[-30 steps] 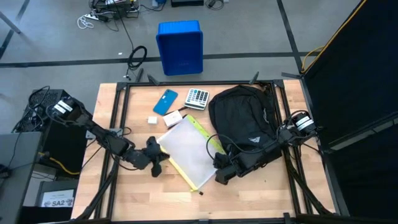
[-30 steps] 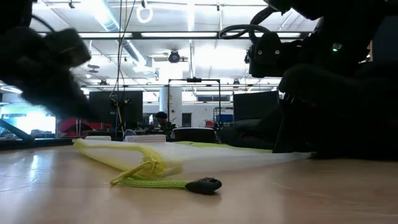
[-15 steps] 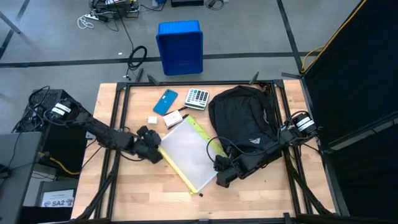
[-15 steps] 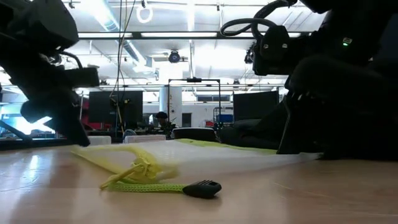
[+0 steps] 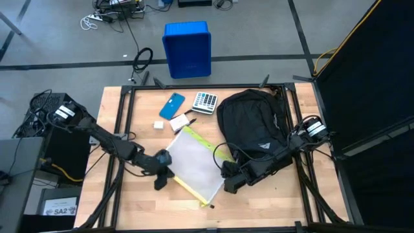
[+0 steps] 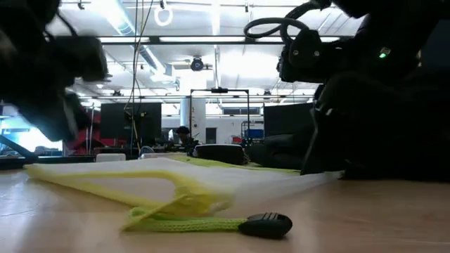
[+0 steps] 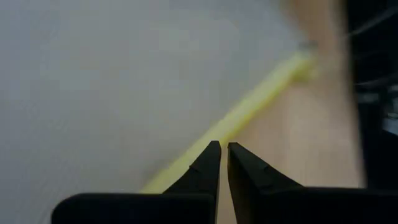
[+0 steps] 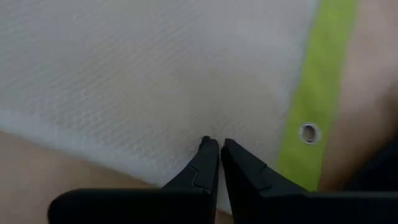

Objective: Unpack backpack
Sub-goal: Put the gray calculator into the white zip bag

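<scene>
On the desk (image 5: 129, 194) there is 1 backpack (image 5: 252, 126), black. 1 white mesh pouch (image 5: 194, 162) w/ yellow-green edge, and 1 cord toggle (image 6: 266, 225) at its cord end. 1 blue phone (image 5: 172, 105), 1 calculator (image 5: 206, 101). 2 small white items (image 5: 158, 125) near the phone; what they are I cannot tell. On the floor, 1 blue bin (image 5: 187, 49). Robot arms: 2, each w/ 2 fingers (image 7: 208, 165).
</scene>
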You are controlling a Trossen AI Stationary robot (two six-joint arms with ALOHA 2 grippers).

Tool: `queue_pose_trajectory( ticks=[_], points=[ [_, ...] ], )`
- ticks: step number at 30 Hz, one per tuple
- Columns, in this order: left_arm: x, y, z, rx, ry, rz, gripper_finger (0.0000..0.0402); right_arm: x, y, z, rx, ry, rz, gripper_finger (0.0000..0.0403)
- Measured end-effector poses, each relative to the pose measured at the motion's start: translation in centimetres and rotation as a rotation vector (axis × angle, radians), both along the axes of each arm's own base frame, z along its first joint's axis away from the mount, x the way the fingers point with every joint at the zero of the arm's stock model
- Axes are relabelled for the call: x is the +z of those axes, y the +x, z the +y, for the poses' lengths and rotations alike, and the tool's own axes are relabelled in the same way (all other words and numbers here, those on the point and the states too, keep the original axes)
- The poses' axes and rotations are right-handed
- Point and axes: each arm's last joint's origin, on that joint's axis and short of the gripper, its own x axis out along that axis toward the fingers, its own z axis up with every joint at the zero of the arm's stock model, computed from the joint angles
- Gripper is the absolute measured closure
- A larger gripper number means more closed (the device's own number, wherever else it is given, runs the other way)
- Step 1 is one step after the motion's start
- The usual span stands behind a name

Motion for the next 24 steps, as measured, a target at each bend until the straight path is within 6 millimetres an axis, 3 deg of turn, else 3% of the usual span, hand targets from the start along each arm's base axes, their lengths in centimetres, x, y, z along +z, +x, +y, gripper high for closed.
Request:
queue_pose_trajectory(
  ticks=[2, 5, 11, 17, 24],
  points=[
    [1.2, 0.3, -0.9, -0.047, 0.102, -0.078, 0.0401, 0.0, 0.2, -0.5, -0.004, -0.032, -0.004, 0.0397],
    [2.6, 0.6, -1.3, -0.035, 0.299, -0.060, 0.0401, 0.0, 0.5, -1.0, -0.013, -0.027, 0.001, 0.0397],
    [3.5, 0.3, 0.8, 0.144, 0.629, 0.105, 0.0402, 0.0, 0.5, -1.1, 0.002, -0.005, 0.009, 0.0402],
    [2.5, 0.4, 3.5, 0.185, 0.619, 0.302, 0.0402, 0.4, 0.7, -0.2, 0.028, 0.070, 0.005, 0.0399],
    [1.0, 0.5, 4.1, 0.125, 0.560, 0.384, 0.0402, 2.7, 1.3, 3.1, 0.130, 0.103, -0.086, 0.0400]
  ],
)
